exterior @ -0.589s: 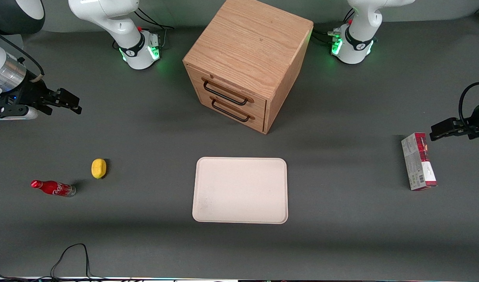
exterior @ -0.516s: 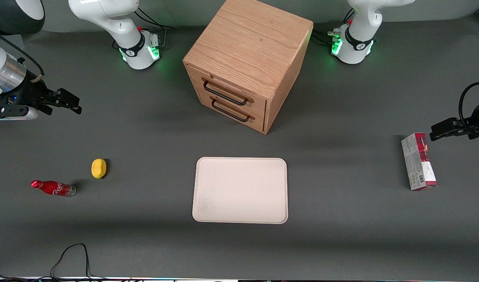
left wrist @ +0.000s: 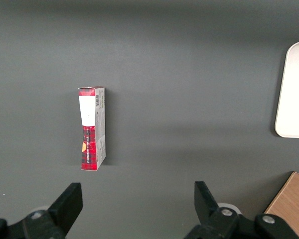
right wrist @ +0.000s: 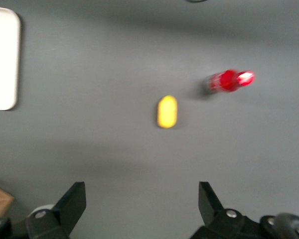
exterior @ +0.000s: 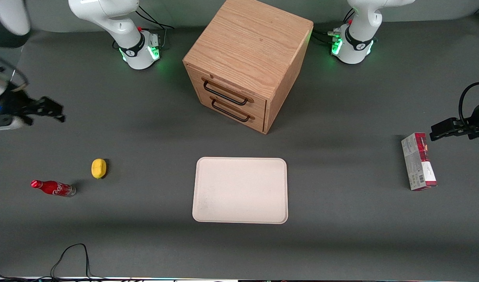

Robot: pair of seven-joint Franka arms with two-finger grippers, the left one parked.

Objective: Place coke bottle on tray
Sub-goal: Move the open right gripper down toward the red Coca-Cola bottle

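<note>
I am watching the hand (exterior: pixel 57 112) hanging above the desk (exterior: pixel 341 243) near the working arm's end, with its two fingers (right wrist: pixel 72 201) spread wide apart and nothing between them. The coke bottle (exterior: pixel 53 188) is sitting on the desk close to that same end, nearer to the front camera than the hand and well apart from it; from the front it seems to be standing upright with the red cap on top, though the wrist picture (right wrist: pixel 229 80) is smeared and I cannot be sure of its pose there. A small yellow object (exterior: pixel 98 168) is lying just beside the bottle, a little farther from the front camera and not touching it. The tray (exterior: pixel 200 215) is resting flat in the middle of the desk, nearer to the front edge than the wooden drawer cabinet (exterior: pixel 247 58), and it is carrying nothing; the bottle is standing well apart from it. The cabinet is standing with both drawers closed, its two dark handles facing the tray at a slant. A red-and-grey carton (exterior: pixel 418 161) is lying toward the parked arm's end of the desk.
</note>
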